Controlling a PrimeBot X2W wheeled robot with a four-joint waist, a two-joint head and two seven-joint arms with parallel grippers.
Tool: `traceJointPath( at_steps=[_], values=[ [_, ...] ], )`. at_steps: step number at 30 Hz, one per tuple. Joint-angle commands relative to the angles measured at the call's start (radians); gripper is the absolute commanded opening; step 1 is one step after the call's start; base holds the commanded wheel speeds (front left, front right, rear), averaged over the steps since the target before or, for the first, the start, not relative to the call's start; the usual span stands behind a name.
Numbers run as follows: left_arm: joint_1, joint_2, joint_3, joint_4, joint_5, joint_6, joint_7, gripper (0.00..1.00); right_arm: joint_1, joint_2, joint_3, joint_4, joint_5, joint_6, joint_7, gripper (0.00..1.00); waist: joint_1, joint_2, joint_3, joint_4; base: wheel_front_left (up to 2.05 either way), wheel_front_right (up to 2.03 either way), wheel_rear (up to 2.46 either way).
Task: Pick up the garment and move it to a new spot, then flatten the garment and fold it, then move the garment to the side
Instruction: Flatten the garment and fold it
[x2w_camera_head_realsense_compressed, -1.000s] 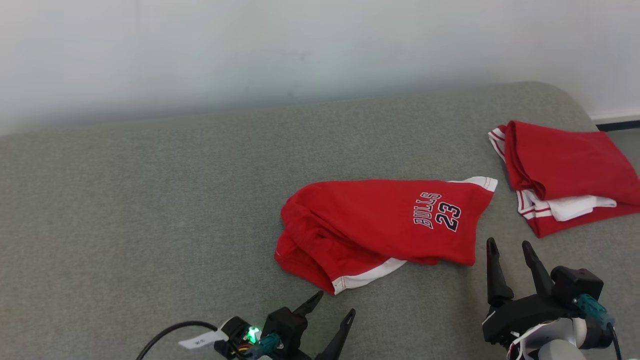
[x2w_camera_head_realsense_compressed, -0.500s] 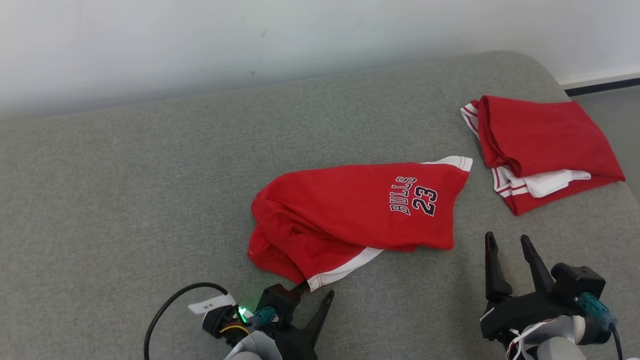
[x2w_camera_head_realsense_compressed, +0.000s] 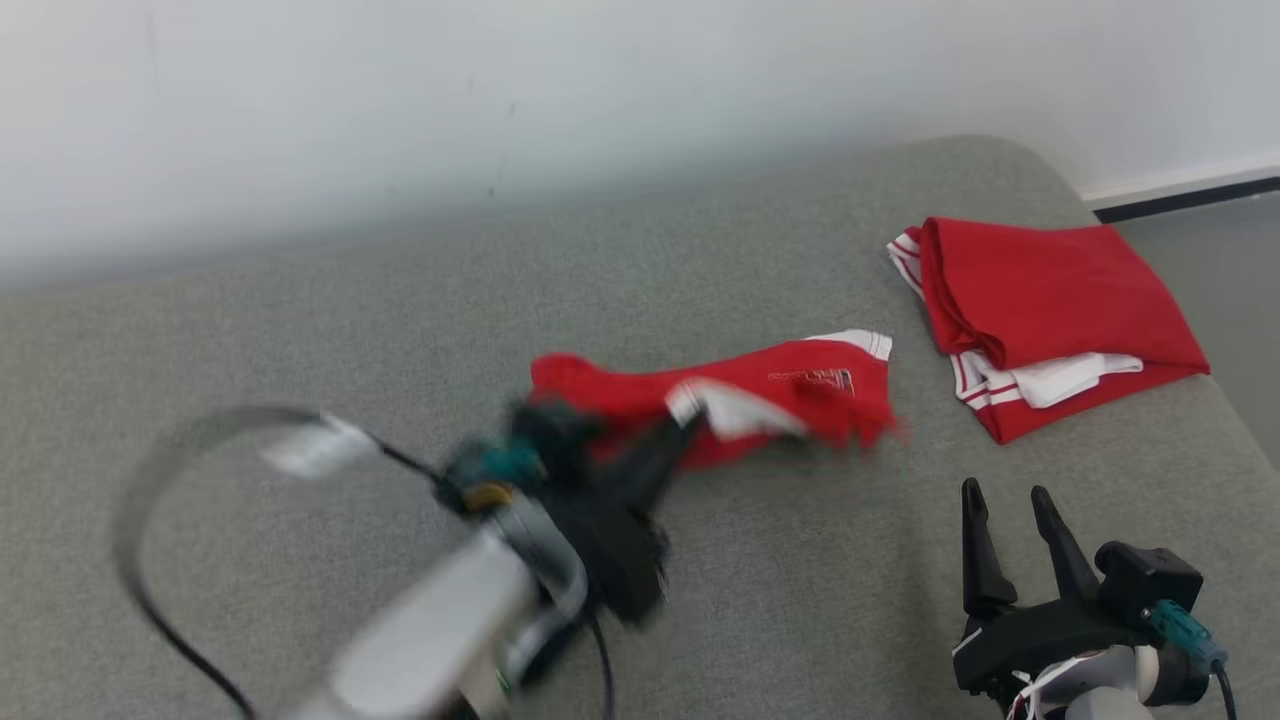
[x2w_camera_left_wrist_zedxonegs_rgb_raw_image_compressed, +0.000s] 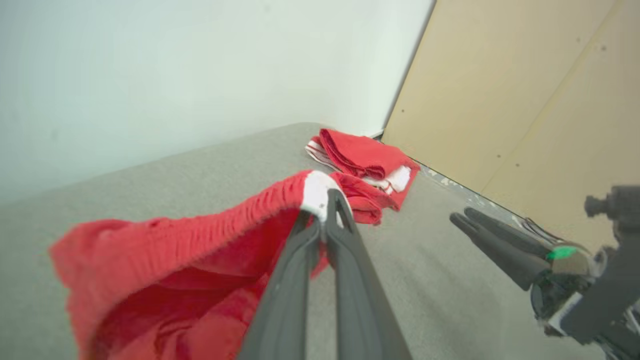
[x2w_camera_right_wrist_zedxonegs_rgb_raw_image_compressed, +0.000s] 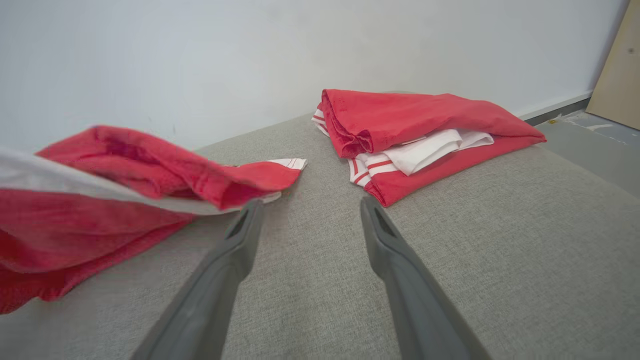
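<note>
Folded red-and-white fabric pile (x2w_camera_head_realsense_compressed: 1040, 290) on grey fabric-covered padded surface (x2w_camera_head_realsense_compressed: 250, 330), near its rounded far-right corner. White wall (x2w_camera_head_realsense_compressed: 600, 80) behind. Tan board panel (x2w_camera_left_wrist_zedxonegs_rgb_raw_image_compressed: 525, 90) at right.

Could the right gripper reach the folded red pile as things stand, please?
Probably yes: the right gripper has its jaws open, and only bare grey cushion lies between it and the folded red pile; the red shorts are off to its left.
</note>
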Motion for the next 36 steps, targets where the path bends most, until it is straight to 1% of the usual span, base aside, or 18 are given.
traceJointPath(
  at_steps=[1,5,7,10,12,14,15,18,20,22,23,24,26,28,29,32,36],
  values=[
    [-0.044,0.042,0.023,-0.049,-0.051,0.002,0.035,0.0,0.011,0.001,0.007,0.009,0.013,-0.003,-0.008,1.0,0.0,0.0,-0.029,-0.016,0.0,0.0,0.0],
    [-0.163,0.136,0.124,-0.205,-0.22,0.002,0.183,0.0,0.021,0.001,0.021,0.038,0.034,-0.003,-0.018,1.0,0.0,0.0,-0.059,-0.031,0.0,0.0,0.0],
    [-0.209,0.154,0.174,-0.261,-0.3,0.003,0.256,0.0,0.025,0.001,0.028,0.052,0.039,-0.003,-0.02,1.0,0.0,0.0,-0.075,-0.039,0.0,0.0,0.0],
    [-0.278,0.168,0.22,-0.312,-0.382,0.026,0.35,0.0,0.026,0.001,0.037,0.07,0.048,-0.003,-0.026,1.0,0.0,0.0,-0.091,-0.049,0.0,0.0,0.0],
    [-0.309,0.156,0.236,-0.32,-0.425,0.044,0.399,0.0,0.021,0.001,0.044,0.08,0.053,-0.003,-0.029,1.0,0.0,0.0,-0.096,-0.057,0.0,0.0,0.0],
    [-0.345,0.139,0.252,-0.31,-0.454,0.055,0.42,0.0,0.013,0.001,0.053,0.088,0.059,-0.003,-0.029,1.0,0.0,0.0,-0.101,-0.066,0.0,0.0,0.0],
    [-0.367,0.127,0.257,-0.302,-0.458,0.054,0.423,0.0,0.009,0.001,0.056,0.092,0.061,-0.003,-0.031,1.0,0.0,0.0,-0.101,-0.07,0.0,0.0,0.0],
    [-0.42,0.087,0.271,-0.251,-0.463,0.054,0.397,0.0,-0.001,0.001,0.064,0.103,0.069,-0.003,-0.034,1.0,0.0,0.0,-0.102,-0.076,0.0,0.0,0.0],
    [-0.451,0.054,0.285,-0.212,-0.468,0.062,0.372,0.0,-0.006,0.001,0.069,0.107,0.071,-0.003,-0.035,1.0,0.0,0.0,-0.102,-0.079,0.0,0.0,0.0],
    [-0.481,0.023,0.303,-0.178,-0.479,0.083,0.35,0.0,-0.005,0.001,0.067,0.11,0.074,-0.003,-0.036,1.0,0.0,0.0,-0.101,-0.076,0.0,0.0,0.0],
    [-0.485,0.023,0.301,-0.152,-0.465,0.11,0.349,0.0,-0.005,0.001,0.065,0.112,0.075,-0.003,-0.036,1.0,0.0,0.0,-0.101,-0.074,0.0,0.0,0.0],
    [-0.479,0.034,0.287,-0.125,-0.441,0.138,0.357,0.0,-0.003,0.001,0.064,0.112,0.075,-0.003,-0.036,1.0,0.0,0.0,-0.101,-0.072,0.0,0.0,0.0],
    [-0.433,0.044,0.254,-0.071,-0.432,0.185,0.405,0.0,0.003,0.001,0.064,0.107,0.077,-0.003,-0.037,1.0,0.0,0.0,-0.101,-0.07,0.0,0.0,0.0],
    [-0.39,0.073,0.232,-0.033,-0.419,0.206,0.433,0.0,0.013,0.001,0.073,0.105,0.083,-0.003,-0.037,1.0,0.0,0.0,-0.102,-0.068,0.0,0.0,0.0],
    [-0.362,0.086,0.226,-0.019,-0.423,0.21,0.441,0.0,0.016,0.001,0.079,0.104,0.088,-0.003,-0.037,1.0,0.0,0.0,-0.102,-0.067,0.0,0.0,0.0],
    [-0.247,0.124,0.21,0.012,-0.44,0.198,0.455,0.0,0.027,0.001,0.093,0.101,0.098,-0.003,-0.037,1.0,0.0,0.0,-0.104,-0.059,0.0,0.0,0.0],
    [-0.079,0.168,0.221,-0.016,-0.485,0.139,0.432,0.0,0.047,0.001,0.111,0.097,0.108,-0.003,-0.037,1.0,0.0,0.0,-0.107,-0.05,0.0,0.0,0.0]
  ],
)
